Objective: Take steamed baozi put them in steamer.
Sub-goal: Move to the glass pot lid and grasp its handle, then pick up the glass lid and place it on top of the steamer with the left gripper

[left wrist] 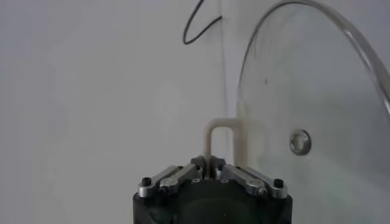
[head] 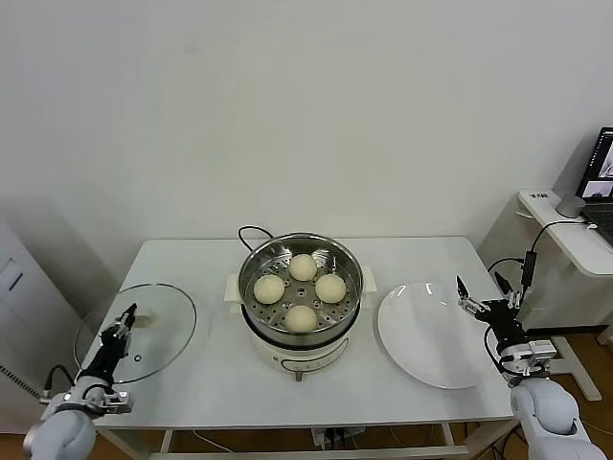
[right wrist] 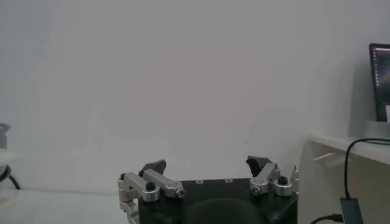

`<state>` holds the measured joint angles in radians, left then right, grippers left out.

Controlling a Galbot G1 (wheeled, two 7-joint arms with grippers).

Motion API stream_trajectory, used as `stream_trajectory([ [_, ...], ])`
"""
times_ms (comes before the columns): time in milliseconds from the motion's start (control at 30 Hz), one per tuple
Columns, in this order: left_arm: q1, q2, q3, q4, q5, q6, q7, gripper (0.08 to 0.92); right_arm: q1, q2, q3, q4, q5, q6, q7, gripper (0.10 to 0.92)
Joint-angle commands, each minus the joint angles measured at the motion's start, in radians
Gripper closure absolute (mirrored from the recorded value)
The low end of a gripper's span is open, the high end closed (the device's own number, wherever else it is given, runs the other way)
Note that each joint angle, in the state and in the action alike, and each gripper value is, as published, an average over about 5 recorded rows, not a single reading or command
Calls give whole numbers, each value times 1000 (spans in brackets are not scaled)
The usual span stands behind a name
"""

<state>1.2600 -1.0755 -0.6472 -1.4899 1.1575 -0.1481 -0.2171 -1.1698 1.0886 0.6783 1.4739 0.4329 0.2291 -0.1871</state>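
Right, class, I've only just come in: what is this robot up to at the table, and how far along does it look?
All four steamed baozi already sit on the perforated tray inside the steamer, at the middle of the table. The white plate beside it is bare. The left gripper is shut on the white handle of the glass lid, which is off the pot, over the table's left end. The right gripper hangs open and empty at the plate's right edge.

No text, label, brand or number can be read anywhere.
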Motion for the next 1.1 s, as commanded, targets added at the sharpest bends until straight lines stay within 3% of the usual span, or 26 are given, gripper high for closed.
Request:
stream_trajectory([
  [33,18,84,-56,-216,-166,12,120,892,-1,-2,1,12,7,-3,1,203],
  [300,15,130,1,-449,-206,211,243,892,21,4,-19,16,6,-13,2,203],
  [467,-40,109,158,-543,-121,368,281,892,35,4,-32,13,5,-15,2,203],
  [800,-207,41,427,-543,95,561,382,892,30,-1,-24,11,5,-11,2,203],
  [1100,-333,-79,596,-467,169,620,442,892,36,-8,-23,-5,4,-9,3,203],
])
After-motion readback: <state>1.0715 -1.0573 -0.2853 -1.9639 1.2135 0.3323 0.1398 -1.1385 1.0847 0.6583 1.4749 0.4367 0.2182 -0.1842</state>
